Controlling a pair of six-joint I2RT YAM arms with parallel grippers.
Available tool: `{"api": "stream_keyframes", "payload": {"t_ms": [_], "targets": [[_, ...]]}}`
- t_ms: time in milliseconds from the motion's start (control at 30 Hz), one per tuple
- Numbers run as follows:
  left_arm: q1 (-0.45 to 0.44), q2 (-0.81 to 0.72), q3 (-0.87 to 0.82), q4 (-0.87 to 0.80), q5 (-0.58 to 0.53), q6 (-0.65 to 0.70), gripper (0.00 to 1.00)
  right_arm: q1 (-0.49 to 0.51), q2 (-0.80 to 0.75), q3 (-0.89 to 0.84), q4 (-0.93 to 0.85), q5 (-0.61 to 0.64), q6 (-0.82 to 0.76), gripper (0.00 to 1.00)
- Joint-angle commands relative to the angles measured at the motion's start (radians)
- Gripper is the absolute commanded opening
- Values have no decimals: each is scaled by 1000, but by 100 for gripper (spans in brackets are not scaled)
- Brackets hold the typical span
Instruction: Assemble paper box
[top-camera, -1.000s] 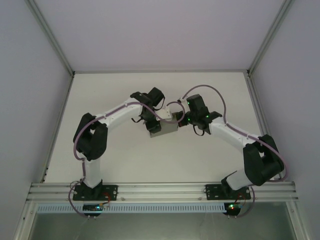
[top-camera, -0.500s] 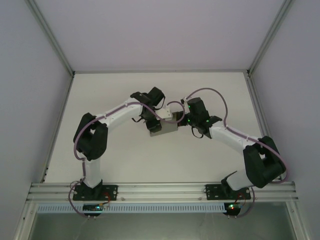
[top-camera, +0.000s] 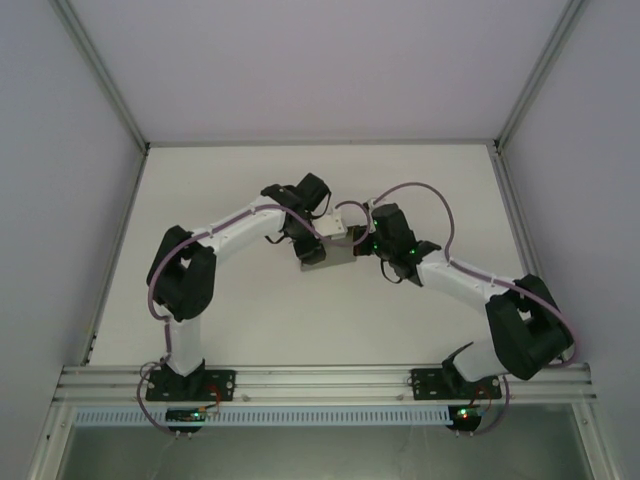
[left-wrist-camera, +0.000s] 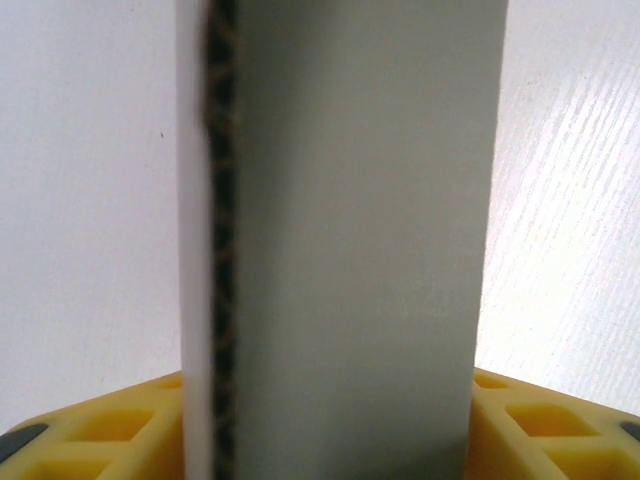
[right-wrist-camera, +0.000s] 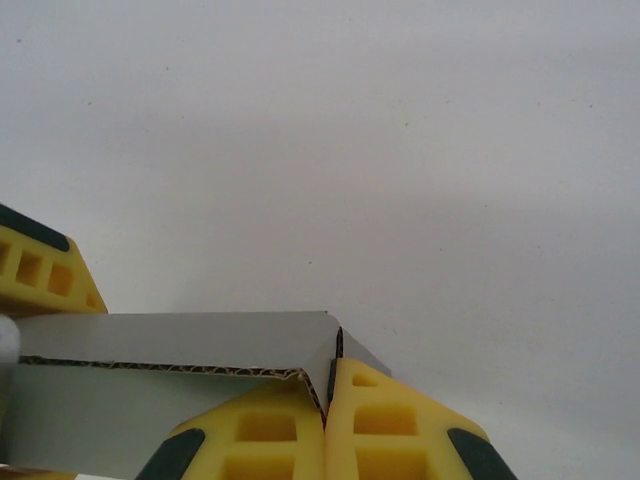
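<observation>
Right gripper (right-wrist-camera: 327, 385) is clamped shut: its two yellow fingers (right-wrist-camera: 400, 435) meet tip to tip, with a folded edge of the paper box (right-wrist-camera: 170, 328) pinched in the seam between them. From that pinch the grey cardboard runs off to the gripper's left as a flat panel, its corrugated cut edge showing just beneath. A second grey panel hangs below that, in front of the left-hand finger. Beyond the fingertips lies the bare white table (right-wrist-camera: 400, 150).

Left gripper (left-wrist-camera: 325, 425) has the box standing upright in the middle of its jaws. One yellow finger (left-wrist-camera: 100, 435) sits just beside the box's white left-hand face, and the other sits just beside its grey right-hand edge. The box fills the whole gap between them and rises well past the fingertips. A dark corrugated seam runs up the box near its left side. Whether these fingers are pressing on the cardboard or merely flanking it, I cannot tell.

From above, the two grippers face each other over the middle of the table with the box between them. It sits at the tip of the left gripper, slightly toward the arm bases, and just to the left of the right gripper's tip.
</observation>
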Motion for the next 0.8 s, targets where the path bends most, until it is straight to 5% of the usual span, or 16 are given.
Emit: {"api": "stream_keyframes", "payload": {"t_ms": [0,367,600,767], "targets": [[4,-20,0,3,24,-13,63,10,46,-83,-129,58,24,0],[10,-185,-88,86,21,-82,100,53,60,72,-320,118,42,0],[52,-351,-266,200,-61,-236,98,79,89,103,-345,146,58,0],[111,-366,-292,215,-12,-321,69,101,101,147,-400,175,52,0]]}}
